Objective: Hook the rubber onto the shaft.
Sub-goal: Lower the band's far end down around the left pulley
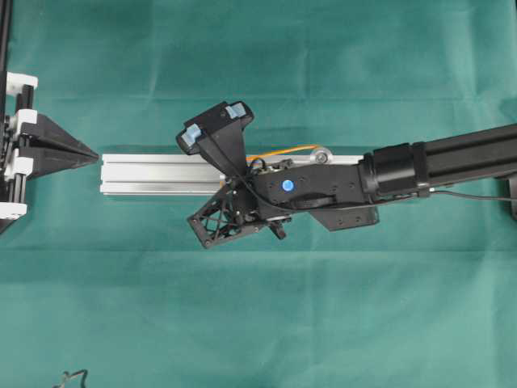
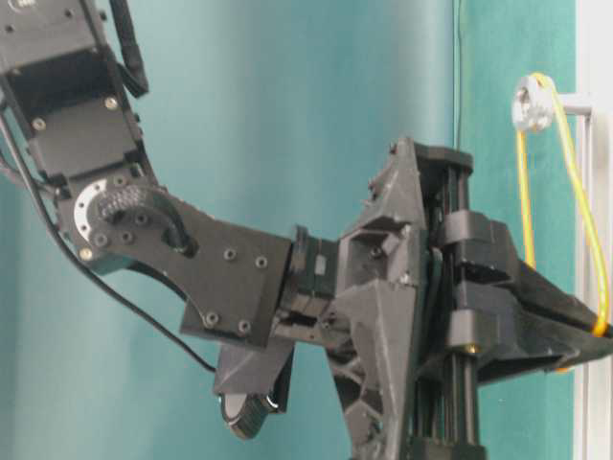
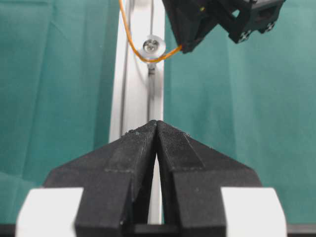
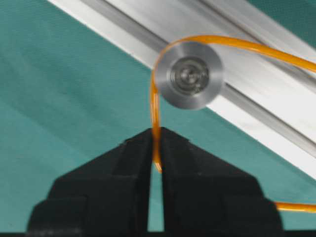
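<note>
Green cloth (image 1: pixel 258 323) covers the table under me. The silver aluminium rail (image 1: pixel 153 174) lies lengthwise between my arms. My right gripper (image 4: pixel 155 143) is pinched tight on the orange rubber (image 4: pixel 154 106), which loops around the round shaft (image 4: pixel 188 75) on the rail. My left gripper (image 3: pixel 156 129) sits closed and empty at the rail's end.

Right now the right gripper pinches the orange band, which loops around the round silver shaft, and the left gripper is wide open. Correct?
Not quite. The left gripper is shut, empty, as the left wrist view shows. The right gripper does pinch the orange band looped around the shaft.
</note>
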Controlling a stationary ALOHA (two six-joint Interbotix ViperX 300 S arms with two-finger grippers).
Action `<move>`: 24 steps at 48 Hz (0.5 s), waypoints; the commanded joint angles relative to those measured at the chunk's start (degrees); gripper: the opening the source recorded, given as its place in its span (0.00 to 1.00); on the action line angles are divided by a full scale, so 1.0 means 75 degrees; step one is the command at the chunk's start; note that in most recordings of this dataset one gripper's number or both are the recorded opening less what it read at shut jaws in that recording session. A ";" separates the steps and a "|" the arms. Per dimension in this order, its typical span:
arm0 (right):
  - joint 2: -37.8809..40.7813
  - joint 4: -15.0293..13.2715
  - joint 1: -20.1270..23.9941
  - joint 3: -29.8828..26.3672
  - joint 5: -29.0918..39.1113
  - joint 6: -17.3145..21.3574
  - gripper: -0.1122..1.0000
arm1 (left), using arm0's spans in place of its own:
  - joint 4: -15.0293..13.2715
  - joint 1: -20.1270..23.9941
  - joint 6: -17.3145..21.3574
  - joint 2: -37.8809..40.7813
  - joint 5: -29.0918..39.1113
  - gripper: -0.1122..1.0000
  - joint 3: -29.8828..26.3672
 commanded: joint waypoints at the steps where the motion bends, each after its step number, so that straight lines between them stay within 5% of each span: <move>1: -0.0445 0.0000 0.0129 0.0012 -0.0012 0.0012 0.16 | 0.0035 -0.0023 -0.0012 0.0035 -0.0035 0.10 -0.0211; 24: -0.0820 -0.0023 0.0164 0.0586 -0.0012 0.0012 0.16 | 0.0035 -0.0023 -0.0012 0.0047 -0.0035 0.10 -0.0211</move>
